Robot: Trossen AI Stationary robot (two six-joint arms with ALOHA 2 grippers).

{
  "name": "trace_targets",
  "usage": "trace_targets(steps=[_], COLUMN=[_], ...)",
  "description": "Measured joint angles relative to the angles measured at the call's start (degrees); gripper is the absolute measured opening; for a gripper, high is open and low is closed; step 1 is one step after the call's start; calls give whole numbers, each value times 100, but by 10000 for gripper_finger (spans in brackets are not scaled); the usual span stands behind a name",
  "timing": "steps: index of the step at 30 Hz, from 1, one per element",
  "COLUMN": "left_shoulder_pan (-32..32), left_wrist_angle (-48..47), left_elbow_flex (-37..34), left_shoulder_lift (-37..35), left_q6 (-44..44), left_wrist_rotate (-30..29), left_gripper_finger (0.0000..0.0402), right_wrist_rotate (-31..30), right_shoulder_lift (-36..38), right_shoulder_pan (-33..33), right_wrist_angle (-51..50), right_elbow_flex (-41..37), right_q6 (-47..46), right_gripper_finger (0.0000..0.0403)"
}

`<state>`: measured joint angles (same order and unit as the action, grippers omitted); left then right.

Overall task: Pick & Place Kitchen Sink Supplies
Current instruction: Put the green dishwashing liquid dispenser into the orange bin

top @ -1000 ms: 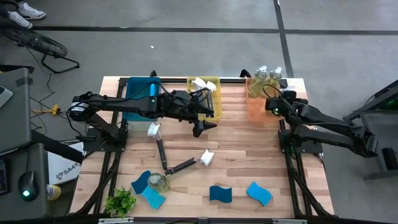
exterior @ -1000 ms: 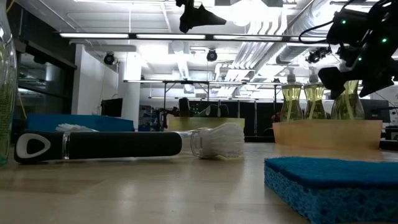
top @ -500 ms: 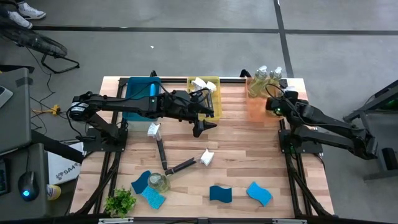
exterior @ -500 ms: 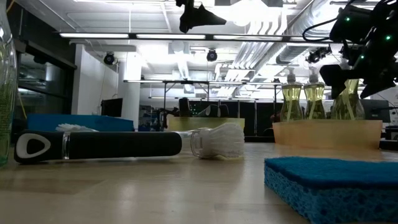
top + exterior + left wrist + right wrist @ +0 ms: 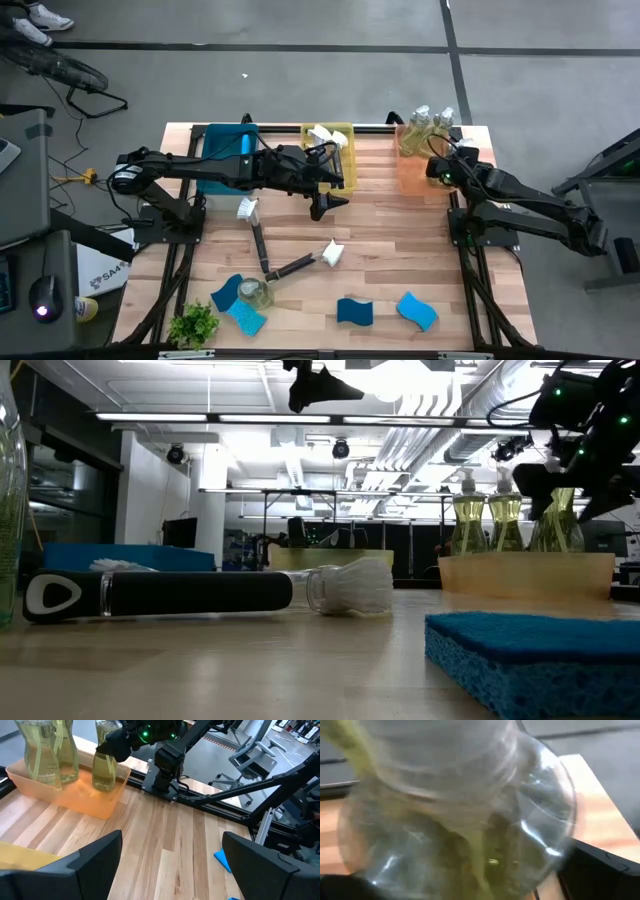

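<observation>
The right hand (image 5: pixel 436 166) has its fingers wide open around an upright soap bottle (image 5: pixel 106 767) in the orange tray (image 5: pixel 412 172). The left hand (image 5: pixel 322 207), open and empty, hovers mid-counter.

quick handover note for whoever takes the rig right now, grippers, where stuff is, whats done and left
Left gripper: open, empty, above mid-table.
Right gripper: jaws wide around a bottle in the orange bin, beside two more.
Done: brush in the yellow bin.
Left: two brushes mid-table, four sponges and one bottle along the front.
</observation>
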<state>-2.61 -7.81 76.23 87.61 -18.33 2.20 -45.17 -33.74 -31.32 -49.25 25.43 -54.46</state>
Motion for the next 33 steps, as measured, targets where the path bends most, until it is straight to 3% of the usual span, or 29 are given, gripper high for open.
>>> trace_targets(steps=[4,10,19,33], left_shoulder_pan=[0,2,2,2], left_wrist_angle=[0,-3,-3,-3], left_elbow_flex=[0,0,0,0], left_shoulder_lift=[0,0,0,0], left_q6=[0,0,0,24], left_wrist_rotate=[86,116,133,133], left_gripper_finger=[337,337,337,337], right_wrist_rotate=[-104,226,873,1967], right_shoulder_lift=[7,-5,-2,-7], right_shoulder_pan=[-25,-27,-25,-27], right_wrist_angle=[-371,-246,-624,-216], right_elbow_flex=[4,2,2,-9], right_q6=[-700,-401,-896,82], right_gripper_finger=[360,360,360,360])
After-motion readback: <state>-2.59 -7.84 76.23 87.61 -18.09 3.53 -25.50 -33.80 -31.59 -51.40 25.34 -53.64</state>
